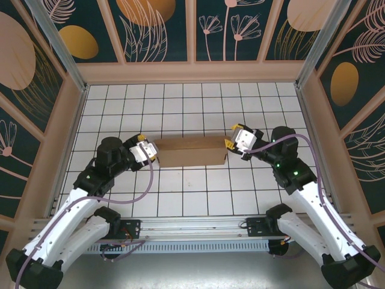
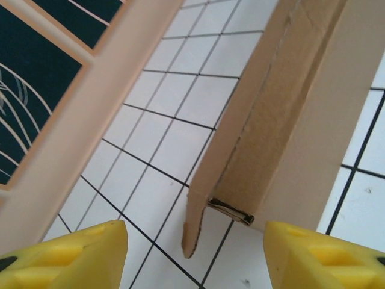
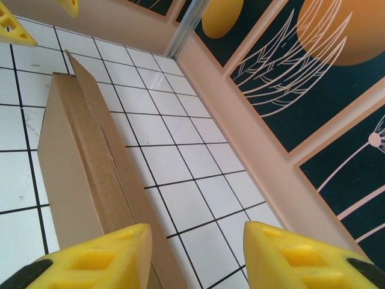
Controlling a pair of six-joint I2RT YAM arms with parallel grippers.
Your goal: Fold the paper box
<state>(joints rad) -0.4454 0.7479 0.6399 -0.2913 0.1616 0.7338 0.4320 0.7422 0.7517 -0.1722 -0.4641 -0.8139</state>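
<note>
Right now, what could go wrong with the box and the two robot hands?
The paper box sits loose between the open left gripper and open right gripper, so an uneven push might slide or twist it. At its left end a flap sticks out; a finger could snag and crease it.

Paper box (image 1: 192,150) lies across mid-table, so there's no straight run from near to far through the centre. Left gripper (image 1: 148,148) crowds its left end, right gripper (image 1: 232,136) its right end. The table (image 1: 180,99) has open tiles beyond the box and a free strip on its near side. Left wall (image 1: 71,117), right wall (image 1: 313,117) and far wall (image 1: 192,72) hem it all in.
</note>
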